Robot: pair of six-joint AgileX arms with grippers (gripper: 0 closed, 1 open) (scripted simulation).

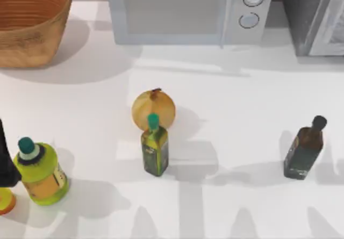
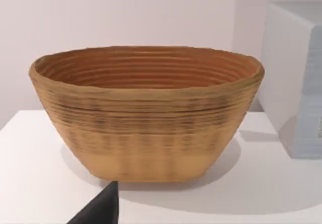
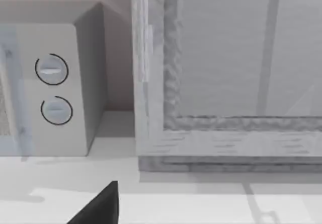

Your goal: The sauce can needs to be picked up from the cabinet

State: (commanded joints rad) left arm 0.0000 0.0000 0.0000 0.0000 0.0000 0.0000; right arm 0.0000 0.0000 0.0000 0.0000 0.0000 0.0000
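Note:
The sauce can is out of view. The cabinet (image 1: 314, 19) stands at the table's far right corner, dark grey and speckled, with a pale framed door. In the right wrist view that door (image 3: 226, 83) faces the camera and looks closed. A dark part of my right gripper (image 3: 100, 206) shows low in that view, in front of the cabinet and apart from it. A dark part of my left gripper (image 2: 100, 209) shows before the woven basket (image 2: 146, 113).
A white microwave (image 1: 188, 11) sits at the back, left of the cabinet. The basket (image 1: 29, 21) is at the far left. On the table stand a tan onion (image 1: 153, 108), a green-capped bottle (image 1: 155, 147), a dark brown bottle (image 1: 305, 149) and a yellow-green bottle (image 1: 40, 172).

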